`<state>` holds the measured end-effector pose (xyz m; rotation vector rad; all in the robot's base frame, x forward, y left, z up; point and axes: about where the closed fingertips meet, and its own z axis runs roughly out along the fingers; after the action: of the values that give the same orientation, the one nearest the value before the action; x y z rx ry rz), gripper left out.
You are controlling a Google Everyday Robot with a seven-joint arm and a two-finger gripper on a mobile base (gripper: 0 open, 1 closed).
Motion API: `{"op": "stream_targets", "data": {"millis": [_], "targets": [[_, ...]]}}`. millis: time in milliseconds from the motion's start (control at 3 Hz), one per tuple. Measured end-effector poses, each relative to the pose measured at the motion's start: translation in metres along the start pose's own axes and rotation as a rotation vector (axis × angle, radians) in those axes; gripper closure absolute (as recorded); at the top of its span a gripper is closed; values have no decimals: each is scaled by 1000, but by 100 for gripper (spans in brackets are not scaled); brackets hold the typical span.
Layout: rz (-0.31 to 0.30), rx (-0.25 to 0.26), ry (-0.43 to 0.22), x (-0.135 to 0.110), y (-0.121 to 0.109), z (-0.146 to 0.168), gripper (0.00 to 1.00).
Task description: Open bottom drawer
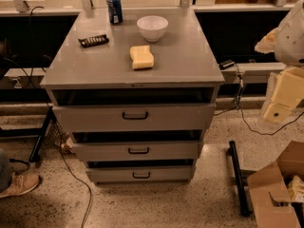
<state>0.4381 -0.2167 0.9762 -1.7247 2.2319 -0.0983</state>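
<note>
The grey metal cabinet [95,72] stands in the middle of the camera view with three drawer fronts. The bottom drawer [109,174] is the lowest and narrowest front, with a small black bar handle [141,175]. A dark gap shows above its front. Above it are the mid-sized drawer [104,151] and the tall top drawer [90,118]. My gripper [274,112], cream-coloured on a white arm [292,32], hangs at the right edge, well to the right of the cabinet and above the level of the bottom drawer. It touches nothing.
On the cabinet top are a blue can [114,8], a white bowl [152,27], a yellow sponge [142,57] and a dark snack bar [93,41]. A cardboard box [278,189] and a black bar [237,177] lie at the right on the floor. Cables [78,184] and a shoe [19,184] are at the left.
</note>
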Motion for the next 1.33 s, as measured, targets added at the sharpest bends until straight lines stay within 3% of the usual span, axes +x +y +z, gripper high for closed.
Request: {"op": "stream_targets", "data": {"millis": [333, 667, 1000, 1333], "targets": [[0, 0, 0, 0, 0, 0, 0], [10, -88, -47, 4, 21, 45, 0], [25, -230, -126, 6, 64, 120, 0], [53, -354, -153, 11, 112, 182, 0]]}}
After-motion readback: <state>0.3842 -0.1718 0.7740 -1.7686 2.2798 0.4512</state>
